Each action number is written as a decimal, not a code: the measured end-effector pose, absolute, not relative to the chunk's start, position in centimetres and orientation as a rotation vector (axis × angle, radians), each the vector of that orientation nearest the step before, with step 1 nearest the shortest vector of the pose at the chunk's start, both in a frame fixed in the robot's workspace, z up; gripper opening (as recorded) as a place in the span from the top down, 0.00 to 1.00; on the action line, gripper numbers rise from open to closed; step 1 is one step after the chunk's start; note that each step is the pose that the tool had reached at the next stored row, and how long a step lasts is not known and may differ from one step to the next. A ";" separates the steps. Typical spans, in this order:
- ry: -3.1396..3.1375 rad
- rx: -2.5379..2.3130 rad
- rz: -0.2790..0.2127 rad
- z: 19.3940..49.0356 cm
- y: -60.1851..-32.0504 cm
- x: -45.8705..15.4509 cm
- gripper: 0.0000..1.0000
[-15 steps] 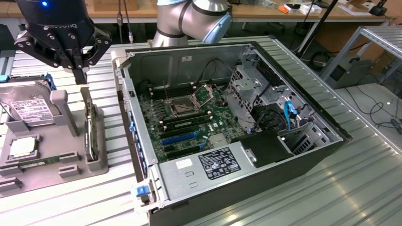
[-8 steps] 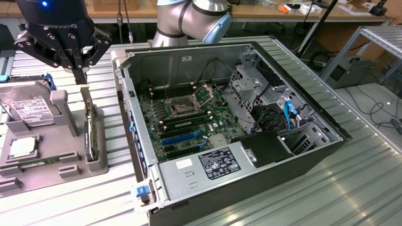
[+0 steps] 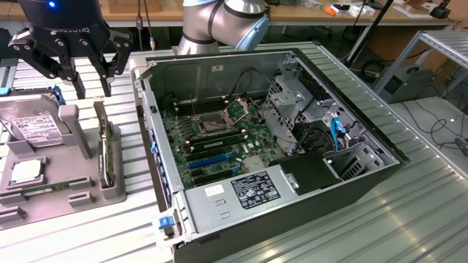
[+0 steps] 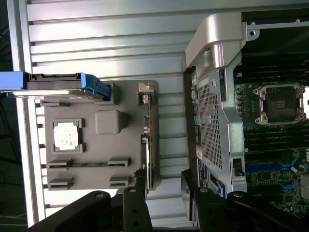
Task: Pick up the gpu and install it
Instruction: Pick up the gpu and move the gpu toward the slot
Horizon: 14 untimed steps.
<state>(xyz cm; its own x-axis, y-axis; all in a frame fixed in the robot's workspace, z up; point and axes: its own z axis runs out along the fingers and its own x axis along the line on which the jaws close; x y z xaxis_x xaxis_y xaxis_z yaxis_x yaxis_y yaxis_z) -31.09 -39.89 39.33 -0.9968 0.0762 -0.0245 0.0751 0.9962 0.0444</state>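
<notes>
just beneath the spread fingers (image 3: 76,79), the gpu (image 3: 107,159) stands on edge, untouched.

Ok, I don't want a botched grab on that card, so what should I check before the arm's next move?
1. Gripper jaws open, empty: ok.
2. gpu standing on edge in grey holder: ok.
3. Jaws centred over gpu: cannot tell.
4. Computer case side open, motherboard exposed: ok.
5. Blue slots empty: ok.
</notes>
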 end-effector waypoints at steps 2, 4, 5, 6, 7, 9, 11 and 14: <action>3.112 0.118 0.068 39.3 -39.9 -31.1 0.58; 3.113 0.118 0.068 39.3 -39.9 -31.1 0.58; 3.112 0.118 0.068 39.3 -39.9 -31.1 0.58; 3.112 0.118 0.068 39.3 -39.9 -31.1 0.58; 3.113 0.118 0.067 39.3 -39.9 -31.1 0.58; 3.113 0.118 0.067 39.3 -39.9 -31.1 0.58; 3.113 0.118 0.067 39.3 -39.9 -31.1 0.58; 3.112 0.118 0.068 39.1 -39.9 -31.1 0.58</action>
<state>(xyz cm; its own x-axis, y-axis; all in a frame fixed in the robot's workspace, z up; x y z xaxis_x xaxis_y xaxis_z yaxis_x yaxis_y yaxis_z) -31.09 -39.89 39.10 -0.9968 0.0762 -0.0246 0.0751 0.9962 0.0444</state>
